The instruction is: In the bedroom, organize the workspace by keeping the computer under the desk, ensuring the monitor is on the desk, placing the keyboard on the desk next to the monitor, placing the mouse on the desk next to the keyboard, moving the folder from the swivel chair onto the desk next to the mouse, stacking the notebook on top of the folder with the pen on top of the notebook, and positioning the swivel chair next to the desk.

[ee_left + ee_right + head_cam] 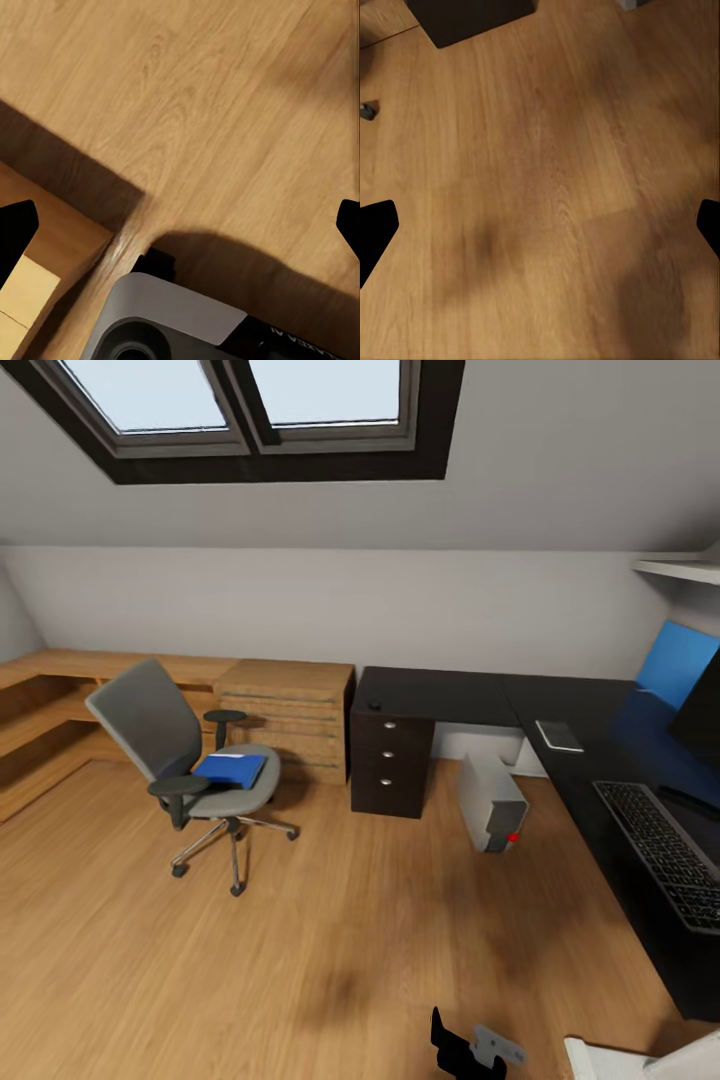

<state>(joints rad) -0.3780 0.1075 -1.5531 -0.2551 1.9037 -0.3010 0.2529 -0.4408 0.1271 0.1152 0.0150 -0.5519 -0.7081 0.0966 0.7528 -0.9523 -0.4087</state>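
Resting: folder (231,769) on swivel chair (160,732) | spread fingers (376,229) over floor (547,187), well apart

Glossy black desk (440,695), wood floor (300,940)

Skylight (240,405), wood floor (300,940), light-wood dresser (285,705)

Blue folder (231,769) flat on grey swivel chair (160,732), apart from black desk (470,696).
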